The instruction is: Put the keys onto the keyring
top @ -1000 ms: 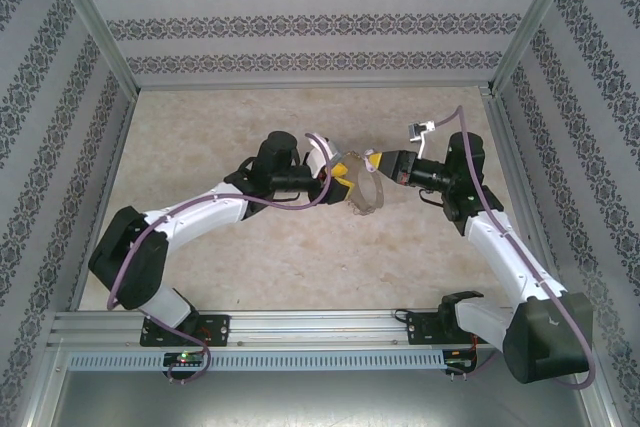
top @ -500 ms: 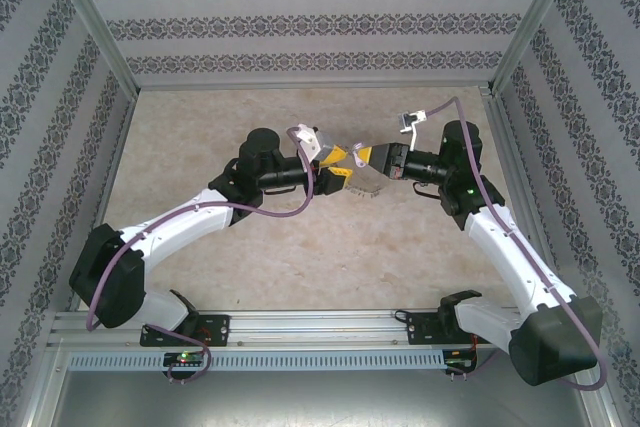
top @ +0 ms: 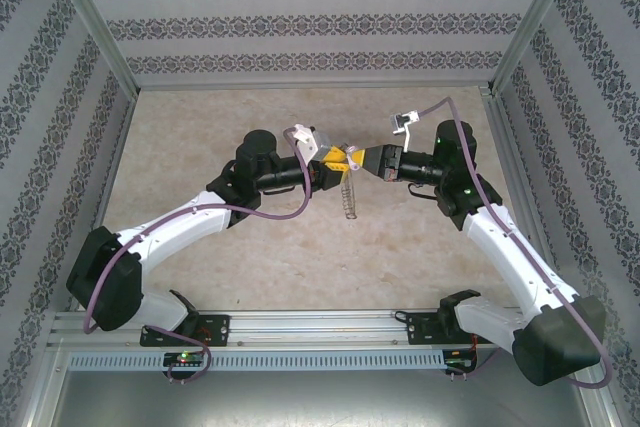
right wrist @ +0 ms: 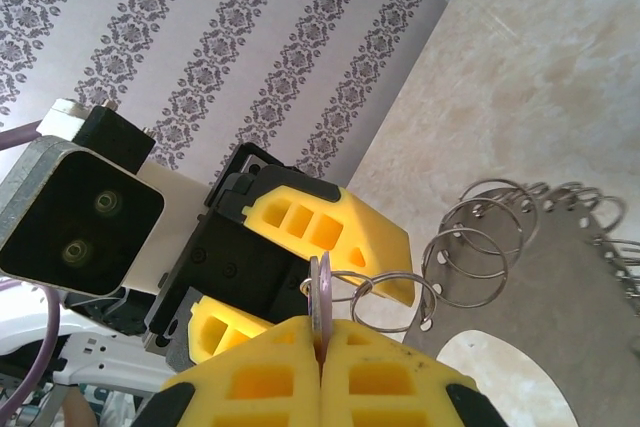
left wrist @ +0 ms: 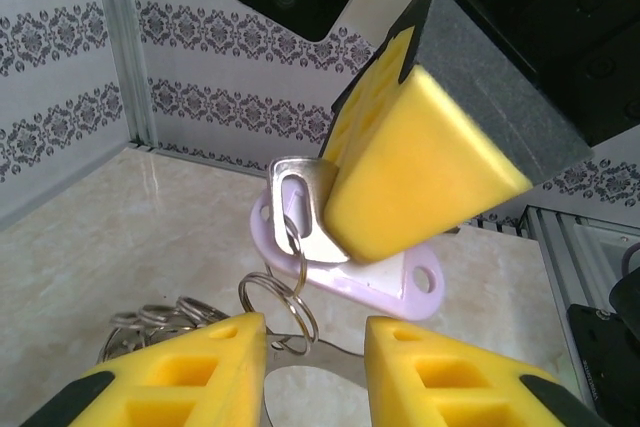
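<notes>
While both arms meet tip to tip over the beige marbled table (top: 250, 247), the keyring (top: 347, 195) hangs edge-on just beneath them. From the right wrist it's a flat, thin grey hoop, rim fringed with silvery wire split rings (right wrist: 470, 242). Right gripper (right wrist: 320, 347): 2 blocky yellow fingers clenched flat together on the key (left wrist: 298, 197), a small flat metal piece with a slotted head, backed by its oval lilac plastic tag (left wrist: 400, 285). 1 thin loop (left wrist: 283, 305) runs through the key's slot, down toward the left gripper (left wrist: 315, 342). Left fingers sit apart with a metal strip between them; can't tell if they're actually gripping it.
</notes>
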Controlling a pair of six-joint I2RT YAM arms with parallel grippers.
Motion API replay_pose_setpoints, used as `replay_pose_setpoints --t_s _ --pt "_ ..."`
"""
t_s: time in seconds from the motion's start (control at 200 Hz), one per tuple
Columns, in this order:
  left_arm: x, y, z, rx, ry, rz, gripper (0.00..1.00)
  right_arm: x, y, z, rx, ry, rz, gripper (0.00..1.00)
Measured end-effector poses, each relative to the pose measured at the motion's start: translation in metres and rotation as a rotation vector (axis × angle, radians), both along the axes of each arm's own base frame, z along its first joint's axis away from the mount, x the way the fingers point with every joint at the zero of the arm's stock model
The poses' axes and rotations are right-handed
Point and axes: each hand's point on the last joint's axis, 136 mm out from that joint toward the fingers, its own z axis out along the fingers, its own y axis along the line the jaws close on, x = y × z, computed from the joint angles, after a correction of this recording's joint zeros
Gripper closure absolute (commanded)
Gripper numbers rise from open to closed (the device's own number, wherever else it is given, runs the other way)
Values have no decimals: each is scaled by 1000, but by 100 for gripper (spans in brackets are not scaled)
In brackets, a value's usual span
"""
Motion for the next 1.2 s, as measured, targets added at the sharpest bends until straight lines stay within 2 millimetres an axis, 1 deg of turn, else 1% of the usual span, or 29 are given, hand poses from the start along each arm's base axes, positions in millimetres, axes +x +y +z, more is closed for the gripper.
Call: replay_pose_setpoints --t_s 0.125,0.415,0.739,0.889,1.204 --pt "0 0 0 1 -1 3 68 -1 1 3 1 -7 4 100" --pt "5 2 0 2 -5 32 70 -2 5 3 -3 -7 8 100" --pt "13 4 6 -11 -35 83 86 -3 6 4 -6 -14 8 100" --pt "17 5 11 -21 -52 106 100 -3 7 4 -10 -11 8 100" --pt "16 5 11 -16 -65 99 100 -3 4 4 -22 -25 -6 100"
